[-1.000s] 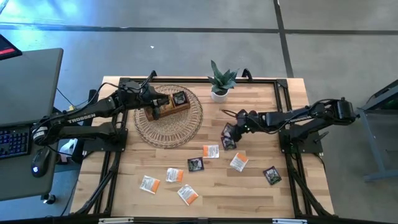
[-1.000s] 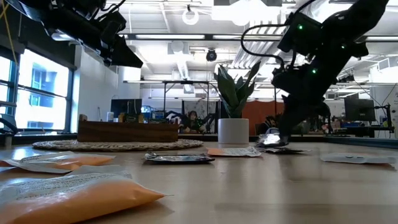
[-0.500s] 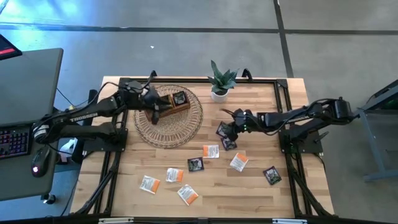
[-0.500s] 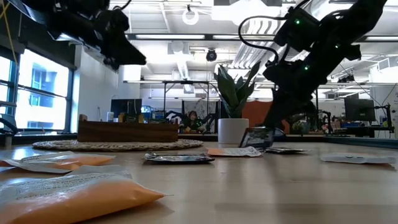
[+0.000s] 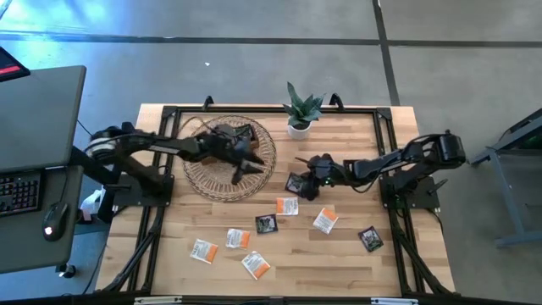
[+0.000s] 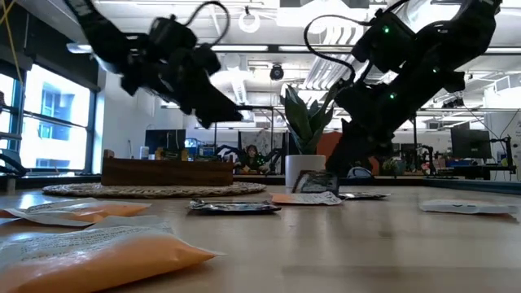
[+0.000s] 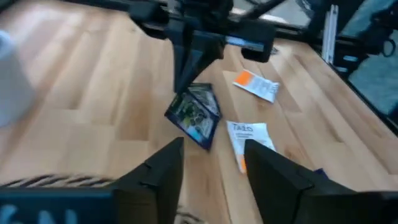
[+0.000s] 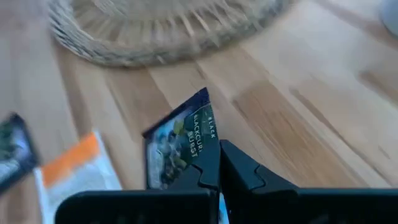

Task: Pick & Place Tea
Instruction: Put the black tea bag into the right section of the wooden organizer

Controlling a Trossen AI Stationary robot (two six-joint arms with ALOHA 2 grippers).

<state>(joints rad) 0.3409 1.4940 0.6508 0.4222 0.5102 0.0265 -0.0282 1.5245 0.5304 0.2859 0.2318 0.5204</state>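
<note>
Carrying: the right gripper point(image 5: 298, 183) is pinching a dark square tea sachet with a pale green label point(image 8: 180, 147) by one edge, lifted off the light wooden table point(image 5: 356, 263), at about 3 o'clock from the round woven mat point(image 5: 262, 174).
Reaching: the left gripper point(image 5: 246, 166) is hovering over the mat's 4 o'clock rim, its dark fingers point(image 7: 163, 174) spread with nothing between them.
Doing it well: the judgement is that the sachet should be travelling towards 10 o'clock to the brown wooden divided tray point(image 5: 233, 140), held high enough to pass the mat rim and released only over a free compartment.
Lying loose: orange-and-white sachets point(image 5: 203, 251) and dark ones point(image 5: 267, 224) are waiting at 6 o'clock.
Standing in the way: the left arm is crossing the mat along the probable path, so a clash is likely; the small potted green plant point(image 5: 300, 110) is sitting at 2 o'clock, apart.
</note>
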